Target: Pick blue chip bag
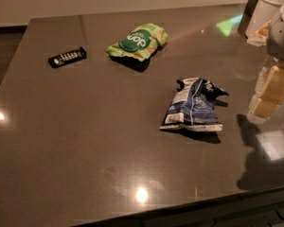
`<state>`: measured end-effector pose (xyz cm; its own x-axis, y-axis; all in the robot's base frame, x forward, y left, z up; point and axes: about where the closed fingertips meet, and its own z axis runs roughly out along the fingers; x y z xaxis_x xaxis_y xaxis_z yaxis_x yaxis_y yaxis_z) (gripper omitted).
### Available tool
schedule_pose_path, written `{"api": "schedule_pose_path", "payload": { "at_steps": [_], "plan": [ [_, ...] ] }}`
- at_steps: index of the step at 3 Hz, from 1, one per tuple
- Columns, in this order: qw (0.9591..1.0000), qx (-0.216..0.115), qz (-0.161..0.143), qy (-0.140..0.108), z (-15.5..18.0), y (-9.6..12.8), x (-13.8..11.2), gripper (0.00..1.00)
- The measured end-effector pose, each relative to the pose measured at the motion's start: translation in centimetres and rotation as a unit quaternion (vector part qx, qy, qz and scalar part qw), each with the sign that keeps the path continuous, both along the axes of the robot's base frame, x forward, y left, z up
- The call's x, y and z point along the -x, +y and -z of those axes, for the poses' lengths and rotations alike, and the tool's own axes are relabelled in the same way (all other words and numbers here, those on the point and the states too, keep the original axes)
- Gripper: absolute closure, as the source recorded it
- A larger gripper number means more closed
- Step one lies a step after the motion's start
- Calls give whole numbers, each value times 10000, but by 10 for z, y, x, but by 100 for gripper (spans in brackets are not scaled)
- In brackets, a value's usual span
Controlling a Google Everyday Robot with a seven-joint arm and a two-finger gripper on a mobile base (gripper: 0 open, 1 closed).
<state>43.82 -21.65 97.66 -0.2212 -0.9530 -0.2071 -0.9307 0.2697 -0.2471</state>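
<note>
The blue chip bag (195, 105) lies flat on the dark table (85, 141), right of centre. It is crumpled navy foil with white panels and a light strip along its near edge. My gripper (270, 94) hangs at the right edge of the view, above the table and to the right of the bag. It is clear of the bag and nothing shows in its grasp. Its shadow falls on the table at the front right.
A light green bag (138, 41) with a dark green round logo lies at the back centre. A small black bar-shaped wrapper (67, 57) lies at the back left. A white container (270, 6) and a dark upright object (249, 13) stand at the back right corner. The table's front edge (189, 207) runs along the bottom.
</note>
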Motion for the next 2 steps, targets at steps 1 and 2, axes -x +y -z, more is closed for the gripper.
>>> {"api": "schedule_pose_path", "payload": {
  "at_steps": [1,2],
  "plan": [
    [10000,0,0,-1,0,0,0,0],
    [10000,-12,69,-49,4,8,-3,0]
  ]
}}
